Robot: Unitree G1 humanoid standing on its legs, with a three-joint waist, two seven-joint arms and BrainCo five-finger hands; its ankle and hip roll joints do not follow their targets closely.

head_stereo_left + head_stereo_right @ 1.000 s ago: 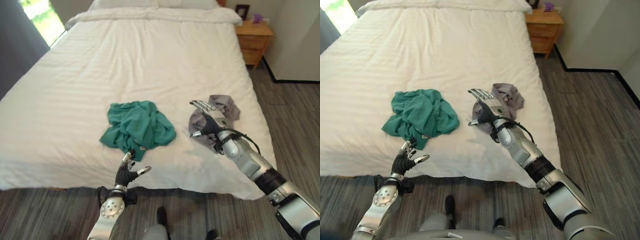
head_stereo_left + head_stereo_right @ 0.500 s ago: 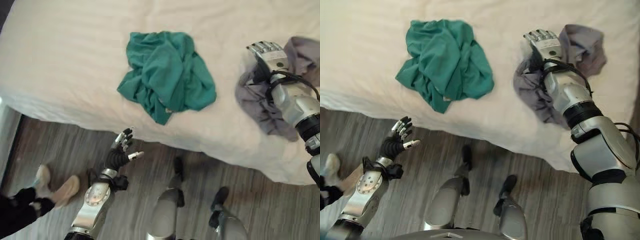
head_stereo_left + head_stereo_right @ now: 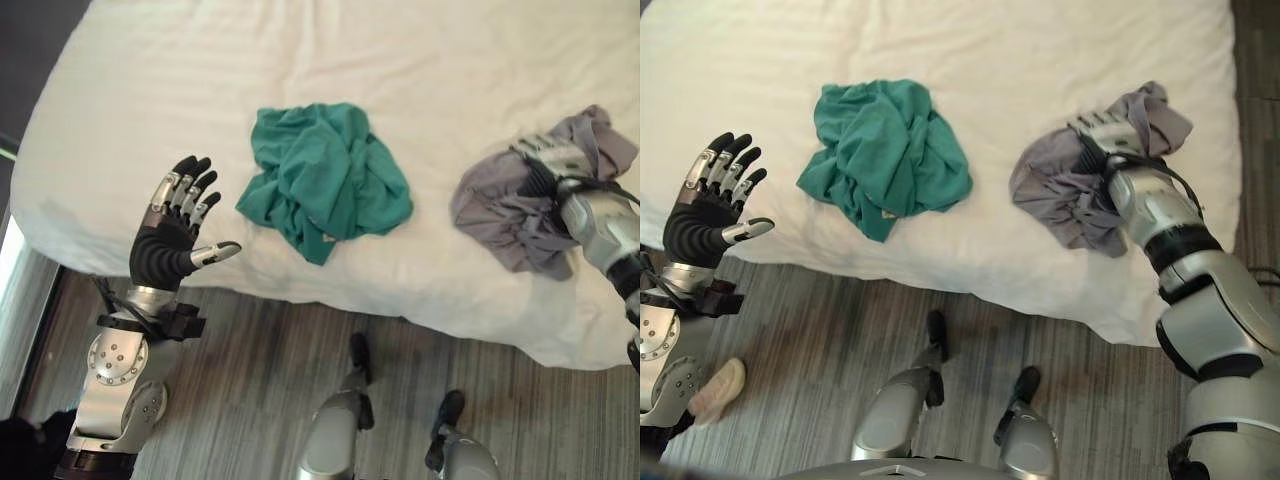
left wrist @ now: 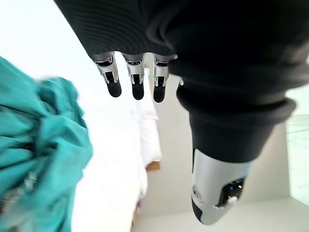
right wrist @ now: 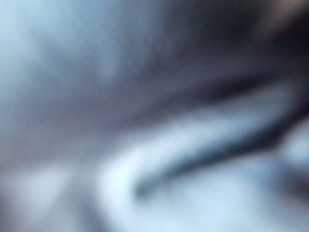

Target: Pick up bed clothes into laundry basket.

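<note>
Reaching onto the white bed point(image 3: 200, 90), the right hand point(image 3: 1102, 140) was buried in the grey garment point(image 3: 1060, 195), grip unreadable, while the left hand point(image 3: 172, 235) was raised open above the bed edge beside the teal garment point(image 3: 325, 180).

left hand point(image 3: 170, 250): risen from below bed edge, fingers spread above bed point(image 3: 300, 60) | right hand point(image 3: 1102, 140): sunk into grey cloth point(image 3: 1065, 190), fingers hidden

one green garment point(image 3: 326, 178), one grey garment point(image 3: 510, 205), one white bed point(image 3: 180, 90), two robot hands.
</note>
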